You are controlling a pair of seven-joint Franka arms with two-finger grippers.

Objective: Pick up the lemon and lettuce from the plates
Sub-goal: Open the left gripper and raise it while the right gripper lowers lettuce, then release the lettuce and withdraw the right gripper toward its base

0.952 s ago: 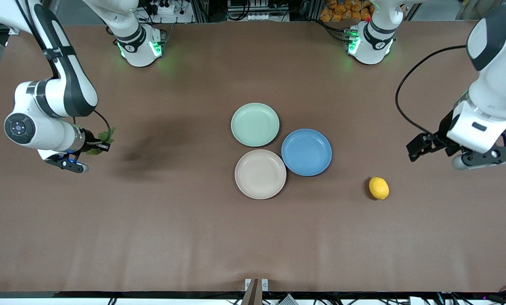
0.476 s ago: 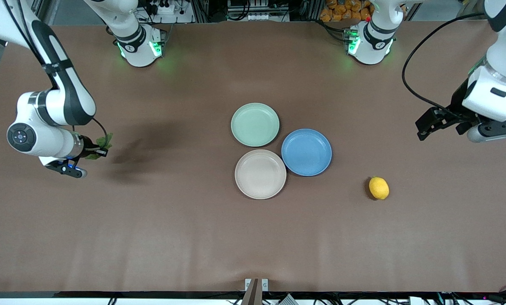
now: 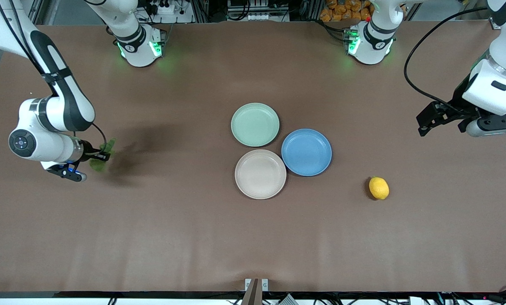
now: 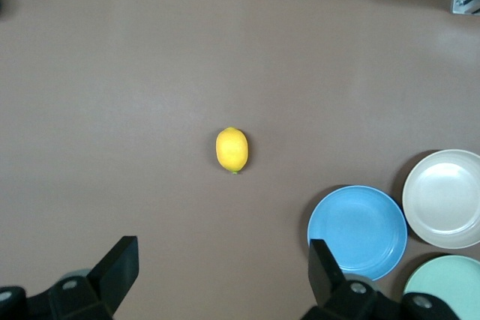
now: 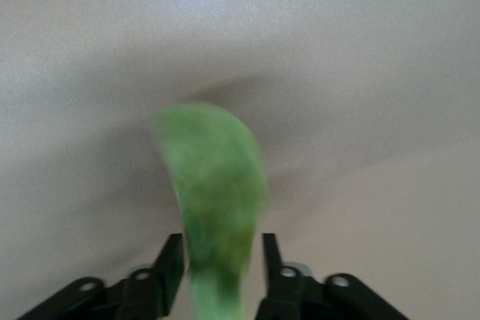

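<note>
My right hand is hanging at the left edge of the frame, fingers parted around the lettuce, which looks blurred, maybe slipping out. It's floppy and light, so I'd pinch the thick stem end. My left hand is sitting wide open at the right edge. The lemon is lying on the worktop lower right, firm, rolls easily, best grabbed across its middle. Plates are sitting empty in the center.

Even overhead light; a soft shadow beside the ruffled green lettuce leaf, itself motion-blurred up close.
</note>
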